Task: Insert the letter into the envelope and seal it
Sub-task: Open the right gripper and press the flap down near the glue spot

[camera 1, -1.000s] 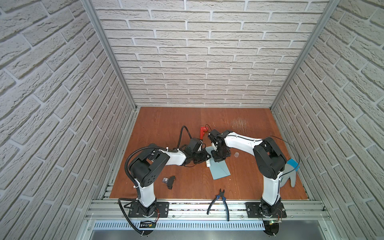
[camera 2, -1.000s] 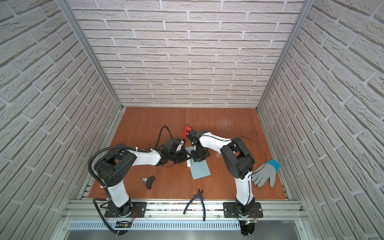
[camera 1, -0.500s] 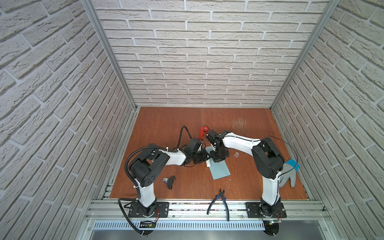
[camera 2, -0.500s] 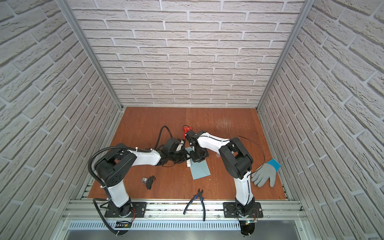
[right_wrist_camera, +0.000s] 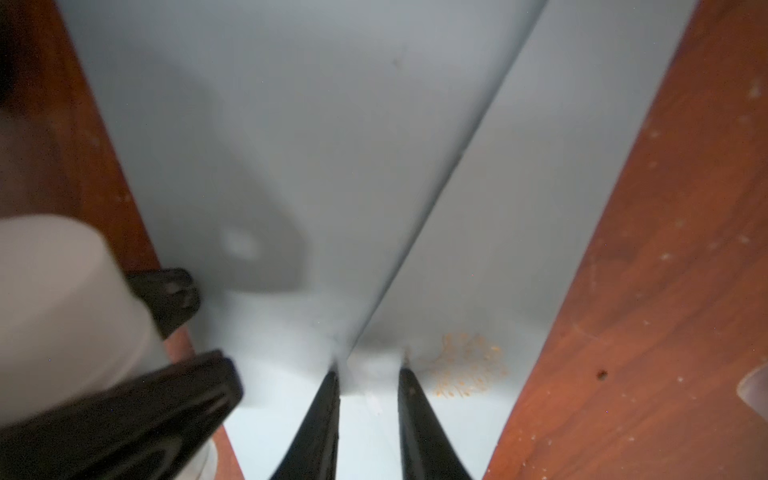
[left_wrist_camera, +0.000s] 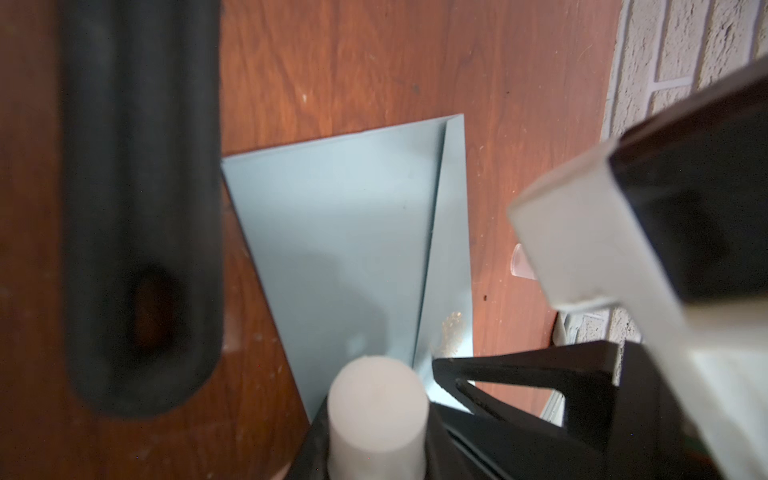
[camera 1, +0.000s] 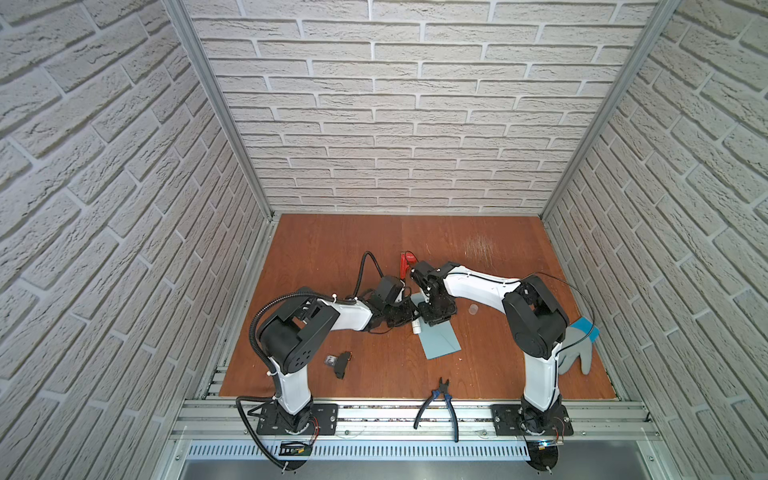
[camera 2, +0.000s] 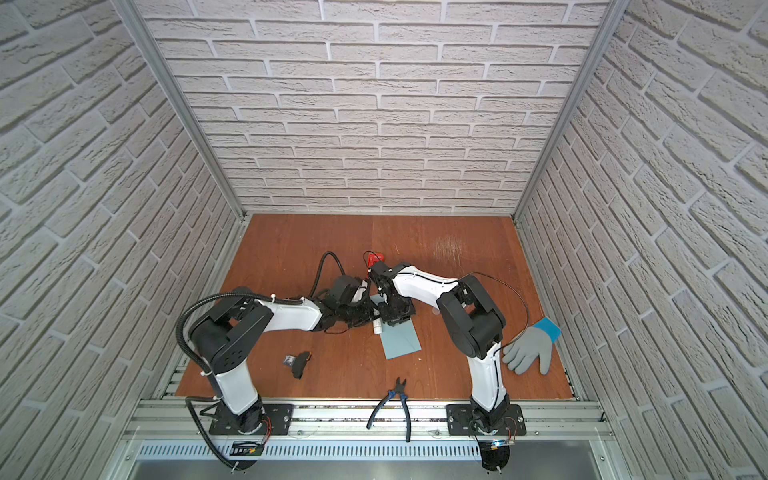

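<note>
The light blue-grey envelope [camera 1: 441, 340] [camera 2: 401, 340] lies flat on the wooden floor, its flap folded down along a diagonal crease [right_wrist_camera: 449, 166]. My right gripper [camera 1: 434, 318] [right_wrist_camera: 369, 370] stands over its far end. The fingertips are slightly apart and rest on the paper beside a speckled orange mark [right_wrist_camera: 465, 365], with nothing between them. My left gripper [camera 1: 405, 316] [left_wrist_camera: 376, 449] is shut on a white glue stick [left_wrist_camera: 376, 411] [right_wrist_camera: 62, 311] at the envelope's left edge. The letter is hidden.
A red-handled tool [camera 1: 407, 262] lies behind the grippers and a small clear cap [camera 1: 473, 308] to their right. A grey glove with a blue cuff [camera 1: 577, 347] lies at the right wall. Blue-handled pliers [camera 1: 440, 399] and a small black part [camera 1: 341, 362] lie near the front rail.
My right gripper's fingers have parted a little while staying on the envelope. The left gripper and glue stick have not visibly moved.
</note>
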Available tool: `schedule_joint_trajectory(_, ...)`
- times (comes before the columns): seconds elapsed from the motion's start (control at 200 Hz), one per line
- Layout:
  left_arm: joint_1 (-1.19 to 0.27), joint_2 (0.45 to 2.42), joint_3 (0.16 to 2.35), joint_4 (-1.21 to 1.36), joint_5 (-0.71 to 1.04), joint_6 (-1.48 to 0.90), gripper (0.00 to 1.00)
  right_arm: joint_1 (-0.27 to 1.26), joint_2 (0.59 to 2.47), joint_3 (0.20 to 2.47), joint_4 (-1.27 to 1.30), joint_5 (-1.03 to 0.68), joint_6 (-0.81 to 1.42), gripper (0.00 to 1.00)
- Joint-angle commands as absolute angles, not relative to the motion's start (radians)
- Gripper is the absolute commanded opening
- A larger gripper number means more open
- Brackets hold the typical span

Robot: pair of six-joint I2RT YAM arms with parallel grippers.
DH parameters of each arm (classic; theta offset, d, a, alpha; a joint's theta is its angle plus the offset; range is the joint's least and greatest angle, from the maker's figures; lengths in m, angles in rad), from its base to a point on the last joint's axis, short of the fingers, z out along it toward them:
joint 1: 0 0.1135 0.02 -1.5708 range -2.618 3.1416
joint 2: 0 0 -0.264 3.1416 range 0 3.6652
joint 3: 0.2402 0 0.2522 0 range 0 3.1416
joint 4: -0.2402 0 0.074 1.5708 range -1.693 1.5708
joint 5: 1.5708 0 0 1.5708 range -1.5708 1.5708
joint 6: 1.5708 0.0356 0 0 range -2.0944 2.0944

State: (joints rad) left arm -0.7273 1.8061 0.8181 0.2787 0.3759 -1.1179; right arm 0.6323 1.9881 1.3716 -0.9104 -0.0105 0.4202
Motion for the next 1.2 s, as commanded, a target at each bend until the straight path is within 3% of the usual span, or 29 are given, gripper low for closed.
schedule_joint_trajectory(0.0,-0.720,1.819,0.808,0.284,0.380,-1.097,0.00,0.637,2.032,1.338,-0.872,-0.002,0.432,0.28)
schedule_joint_trajectory(0.175,-0.719,1.819,0.808,0.284,0.381,-1.097,0.00,0.636,1.936,1.362,-0.914,-0.002,0.428,0.27)
schedule_joint_trajectory(0.39,-0.719,1.818,0.803,0.288,0.381,-1.098,0.00,0.620,1.902,1.389,-0.942,0.005,0.417,0.37)
schedule_joint_trajectory(0.53,-0.719,1.817,0.802,0.293,0.380,-1.099,0.00,0.602,1.911,1.396,-0.940,0.010,0.413,0.38)
schedule_joint_trajectory(0.855,-0.720,1.821,0.805,0.296,0.380,-1.099,0.00,0.582,1.942,1.409,-0.915,-0.004,0.411,0.08)
schedule_joint_trajectory(1.195,-0.719,1.821,0.805,0.301,0.383,-1.102,0.00,0.583,2.034,1.395,-0.873,-0.017,0.418,0.06)
